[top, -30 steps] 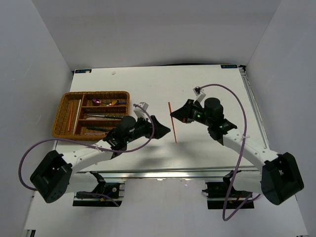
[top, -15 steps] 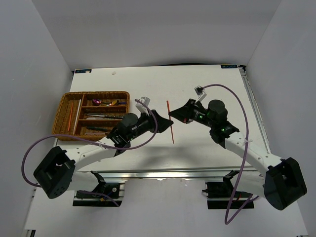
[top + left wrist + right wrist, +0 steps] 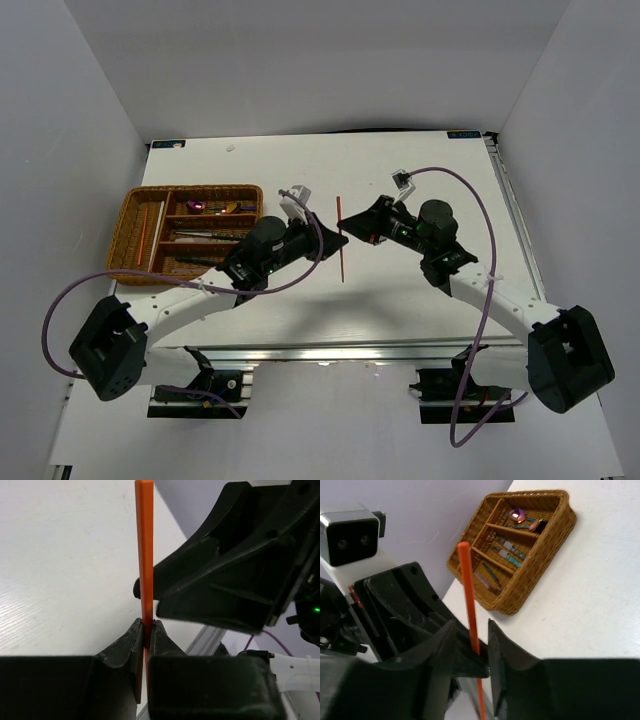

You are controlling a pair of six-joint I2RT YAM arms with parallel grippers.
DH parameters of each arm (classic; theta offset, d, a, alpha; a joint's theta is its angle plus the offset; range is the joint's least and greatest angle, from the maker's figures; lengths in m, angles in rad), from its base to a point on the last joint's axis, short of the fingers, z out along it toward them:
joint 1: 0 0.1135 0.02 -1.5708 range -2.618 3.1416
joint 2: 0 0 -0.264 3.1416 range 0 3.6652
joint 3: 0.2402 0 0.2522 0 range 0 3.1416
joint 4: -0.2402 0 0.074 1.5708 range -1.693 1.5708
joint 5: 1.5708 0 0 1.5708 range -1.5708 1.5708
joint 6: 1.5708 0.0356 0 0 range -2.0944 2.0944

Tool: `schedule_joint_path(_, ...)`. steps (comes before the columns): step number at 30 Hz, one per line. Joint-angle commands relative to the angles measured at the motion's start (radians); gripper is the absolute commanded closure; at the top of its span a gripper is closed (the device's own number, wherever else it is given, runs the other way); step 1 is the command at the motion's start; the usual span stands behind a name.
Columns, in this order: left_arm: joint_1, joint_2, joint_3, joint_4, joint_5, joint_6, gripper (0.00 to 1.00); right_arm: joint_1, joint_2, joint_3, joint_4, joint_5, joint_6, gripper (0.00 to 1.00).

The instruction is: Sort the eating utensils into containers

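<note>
A thin red chopstick (image 3: 342, 268) is held above the table's middle, between my two grippers. My left gripper (image 3: 338, 241) is shut on its lower part; the left wrist view shows both pads pinching the red chopstick (image 3: 145, 555) at the left gripper (image 3: 146, 625). My right gripper (image 3: 346, 224) faces it from the right. In the right wrist view the right gripper (image 3: 471, 626) has its jaws apart around the chopstick (image 3: 467, 590), with a gap on one side. The wicker tray (image 3: 190, 189) at the left holds several utensils (image 3: 212, 208).
The tray's woven wall (image 3: 540, 575) shows beyond the chopstick in the right wrist view. The left arm's black gripper body (image 3: 405, 610) is close against my right fingers. White walls enclose the table; a metal rail (image 3: 330, 352) runs along the near edge.
The left gripper has closed onto the red chopstick. The right gripper, shut on it before, has parted its jaws. Both grippers and the chopstick rose slightly.
</note>
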Motion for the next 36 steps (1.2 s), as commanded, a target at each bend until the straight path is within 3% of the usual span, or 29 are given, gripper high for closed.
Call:
schedule_joint_path(1,-0.001,-0.006,0.127,-0.291,-0.083,0.108,1.00,-0.010,-0.016,0.041,-0.002,-0.043,-0.003,0.58)
schedule_joint_path(3,0.025,-0.003,0.240,-0.482,-0.262,0.203,1.00,-0.050,-0.063,0.051,-0.128,0.020,-0.047,0.33)
schedule_joint_path(4,0.068,0.004,0.283,-0.673,-0.337,0.235,1.00,-0.067,-0.080,0.057,-0.189,0.052,-0.066,0.21)
schedule_joint_path(5,0.092,0.026,0.358,-0.755,-0.515,0.301,1.00,-0.081,-0.111,0.063,-0.298,0.113,-0.082,0.19)
schedule_joint_path(7,0.181,0.056,0.414,-0.954,-0.743,0.381,1.00,-0.127,-0.143,0.054,-0.352,0.134,-0.124,0.16)
schedule_joint_path(8,0.209,0.096,0.432,-0.993,-1.049,0.468,1.00,-0.141,-0.175,0.043,-0.374,0.119,-0.133,0.15)
schedule_joint_path(10,0.324,0.119,0.400,-0.948,-1.321,0.594,1.00,-0.176,-0.221,0.015,-0.400,0.102,-0.167,0.15)
schedule_joint_path(11,0.377,0.124,0.379,-0.893,-1.397,0.748,1.00,-0.184,-0.237,0.009,-0.421,0.097,-0.182,0.15)
schedule_joint_path(12,0.487,0.133,0.361,-0.830,-1.452,0.804,1.00,-0.193,-0.252,0.003,-0.455,0.096,-0.196,0.15)
schedule_joint_path(15,0.652,0.161,0.347,-0.564,-1.401,1.026,1.00,-0.202,-0.313,-0.023,-0.515,0.085,-0.242,0.15)
schedule_joint_path(16,0.686,0.176,0.315,-0.370,-1.396,1.107,1.00,-0.204,-0.341,-0.034,-0.526,0.076,-0.266,0.15)
schedule_joint_path(17,0.718,0.197,0.299,-0.253,-1.386,1.286,1.00,-0.205,-0.352,-0.034,-0.542,0.076,-0.277,0.14)
schedule_joint_path(19,0.789,0.300,0.346,-0.120,-1.404,1.381,1.00,-0.207,-0.393,-0.041,-0.593,0.073,-0.288,0.14)
schedule_joint_path(22,0.824,0.436,0.422,-0.153,-1.404,1.363,1.00,-0.207,-0.448,-0.070,-0.589,0.042,-0.285,0.14)
schedule_joint_path(27,0.838,0.549,0.341,0.070,-1.425,1.555,1.00,-0.207,-0.476,-0.098,-0.602,0.022,-0.299,0.13)
schedule_joint_path(31,0.866,0.589,0.348,-0.038,-1.361,1.399,1.00,-0.208,-0.482,-0.123,-0.613,-0.004,-0.320,0.13)
schedule_joint_path(36,0.866,0.644,0.399,-0.138,-1.304,1.309,1.00,-0.207,-0.495,-0.150,-0.642,0.020,-0.342,0.13)
